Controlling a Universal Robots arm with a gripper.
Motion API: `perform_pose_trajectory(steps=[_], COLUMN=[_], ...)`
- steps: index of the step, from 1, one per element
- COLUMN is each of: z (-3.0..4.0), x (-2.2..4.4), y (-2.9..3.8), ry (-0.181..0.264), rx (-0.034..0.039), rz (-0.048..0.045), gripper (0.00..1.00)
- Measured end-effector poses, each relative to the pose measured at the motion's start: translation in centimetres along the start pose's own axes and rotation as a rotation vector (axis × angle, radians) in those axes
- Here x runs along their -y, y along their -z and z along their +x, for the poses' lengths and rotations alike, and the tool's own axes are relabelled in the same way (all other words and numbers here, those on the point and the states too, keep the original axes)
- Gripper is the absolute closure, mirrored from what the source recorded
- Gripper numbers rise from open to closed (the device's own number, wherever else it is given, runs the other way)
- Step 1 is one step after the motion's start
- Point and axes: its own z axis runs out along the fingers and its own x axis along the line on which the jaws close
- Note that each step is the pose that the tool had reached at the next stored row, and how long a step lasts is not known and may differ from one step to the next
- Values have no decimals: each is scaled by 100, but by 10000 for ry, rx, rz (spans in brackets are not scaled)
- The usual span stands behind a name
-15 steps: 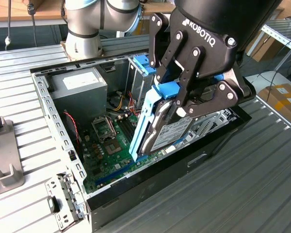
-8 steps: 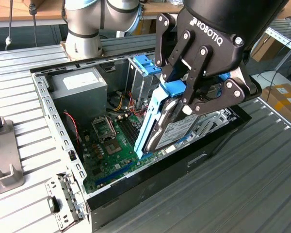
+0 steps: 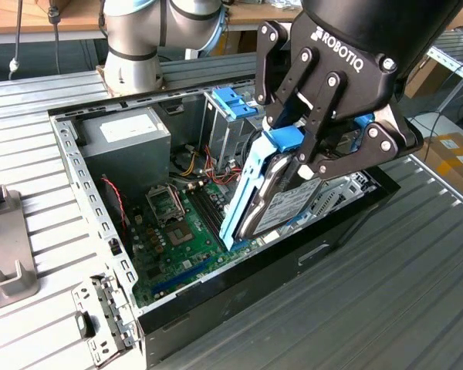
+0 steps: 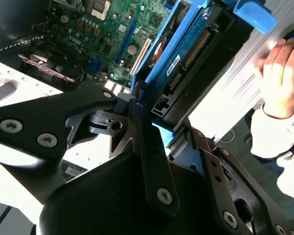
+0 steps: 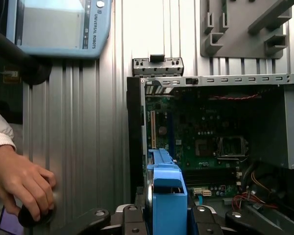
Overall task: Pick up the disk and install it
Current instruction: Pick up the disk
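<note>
The pick-up looks done and the install is not: the disk (image 3: 278,202) hangs above the open computer case (image 3: 68,150). Its lower end is well above the motherboard (image 3: 177,231), and it is not yet seated in the drive cage (image 3: 230,123) standing within that case. The gripper (image 3: 299,154) points down from above the case, jaws clamped on the disk's upper blue end, holding it on edge and tilted.
</note>
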Motion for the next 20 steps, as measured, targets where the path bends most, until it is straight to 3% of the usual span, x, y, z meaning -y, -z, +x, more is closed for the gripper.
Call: perform_pose_trajectory(steps=[20], z=[-4], x=[184], y=[-6], ry=[0], rx=[0], rz=[0], gripper=[63])
